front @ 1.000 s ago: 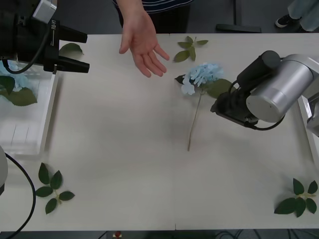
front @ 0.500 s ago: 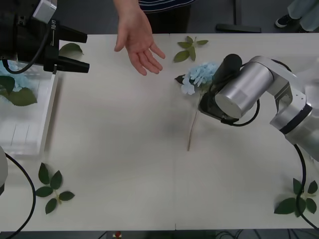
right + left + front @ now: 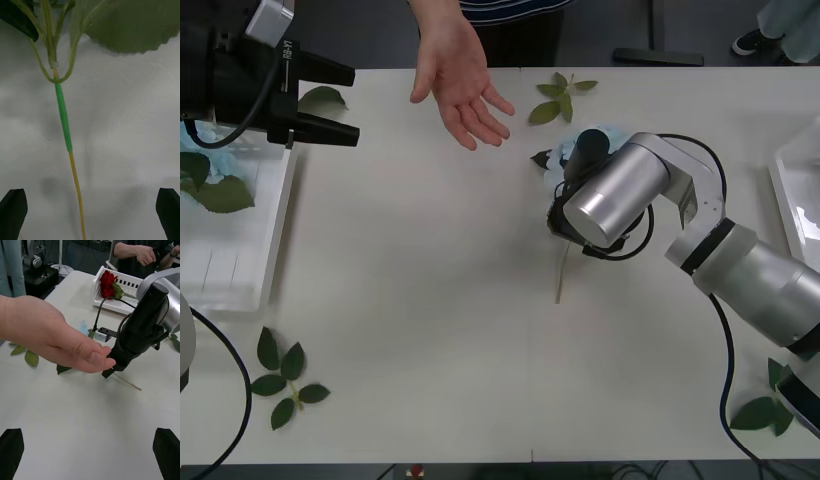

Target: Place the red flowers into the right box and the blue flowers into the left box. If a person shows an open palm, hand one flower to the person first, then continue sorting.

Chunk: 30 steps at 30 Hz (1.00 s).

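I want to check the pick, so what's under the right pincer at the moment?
The blue flower's stem lies on the table between the open right pincer fingers, untouched. In the front view the arm covers most of the bloom.

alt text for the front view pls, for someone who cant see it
The right gripper hangs open over the stem of the last blue flower lying mid-table, while a person's hand holds an open palm out at the far edge. The left gripper, open, waits above the left box, and loose leaf sprigs lie near the table's edges.
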Motion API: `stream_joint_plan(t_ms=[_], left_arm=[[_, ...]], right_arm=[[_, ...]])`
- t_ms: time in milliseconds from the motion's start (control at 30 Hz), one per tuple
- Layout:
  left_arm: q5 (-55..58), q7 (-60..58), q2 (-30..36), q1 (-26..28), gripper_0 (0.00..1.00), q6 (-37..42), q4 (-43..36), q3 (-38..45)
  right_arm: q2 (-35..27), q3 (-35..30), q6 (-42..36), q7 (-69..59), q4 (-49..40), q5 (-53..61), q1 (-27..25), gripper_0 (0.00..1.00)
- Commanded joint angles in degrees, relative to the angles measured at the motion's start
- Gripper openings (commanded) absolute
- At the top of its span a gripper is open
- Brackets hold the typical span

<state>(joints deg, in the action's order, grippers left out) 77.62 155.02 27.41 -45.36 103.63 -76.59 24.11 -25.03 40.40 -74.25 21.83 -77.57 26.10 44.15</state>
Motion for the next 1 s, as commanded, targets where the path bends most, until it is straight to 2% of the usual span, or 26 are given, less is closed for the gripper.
stream_joint_plan(t_ms=[33,167,233,267,333,367,433,1000], left_arm=[[0.3,0.0,2.2,-0.2,1.00,-0.2,-0.9,0.1],[0.3,0.0,2.2,-0.2,1.00,-0.2,-0.9,0.1],[0.3,0.0,2.2,-0.2,1.00,-0.2,-0.9,0.1],[0.3,0.0,2.2,-0.2,1.00,-0.2,-0.9,0.1],[0.3,0.0,2.2,-0.2,1.00,-0.2,-0.9,0.1],[0.3,0.0,2.2,-0.2,1.00,-0.2,-0.9,0.1],[0.3,0.0,2.2,-0.2,1.00,-0.2,-0.9,0.1],[0.3,0.0,2.2,-0.2,1.00,-0.2,-0.9,0.1]], right_arm=[[-0.3,1.5,0.8,0.2,-1.0,-0.7,1.6,1.00],[0.4,1.4,0.9,0.3,-0.8,-1.6,1.6,1.00],[1.1,1.6,1.0,0.6,0.0,-2.1,1.6,0.76],[1.2,1.7,1.0,0.7,0.3,-2.3,1.6,0.68],[1.6,2.2,1.6,0.8,1.1,-2.8,1.6,0.30],[1.6,2.4,1.7,0.8,1.3,-3.0,1.6,0.24],[1.6,3.6,2.3,0.9,1.5,-3.3,1.6,0.02],[1.2,5.7,2.3,0.9,1.9,-3.2,1.6,0.00]])
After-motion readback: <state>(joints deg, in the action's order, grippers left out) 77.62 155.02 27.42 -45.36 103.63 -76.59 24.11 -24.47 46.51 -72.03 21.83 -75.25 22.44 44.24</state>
